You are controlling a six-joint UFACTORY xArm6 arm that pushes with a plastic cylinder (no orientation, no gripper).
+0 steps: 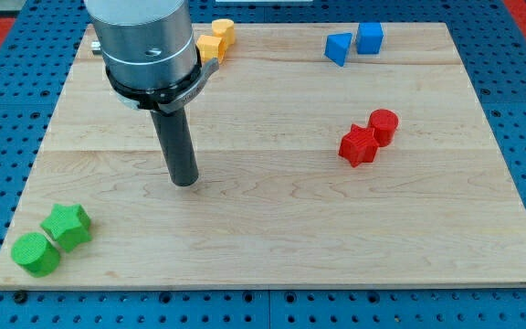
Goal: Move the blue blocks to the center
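Observation:
Two blue blocks sit at the view's top right: a blue cube (370, 37) and, touching its left side, a blue wedge-shaped block (338, 47). My tip (184, 181) rests on the wooden board (272, 228) left of the middle, far to the left of and below the blue blocks. It touches no block.
A red cylinder (383, 125) and a red star-like block (359, 145) touch at the right of the middle. A green star-like block (68, 226) and a green cylinder (36, 254) lie at the bottom left. Two yellow blocks (215, 40) sit at the top, partly behind the arm.

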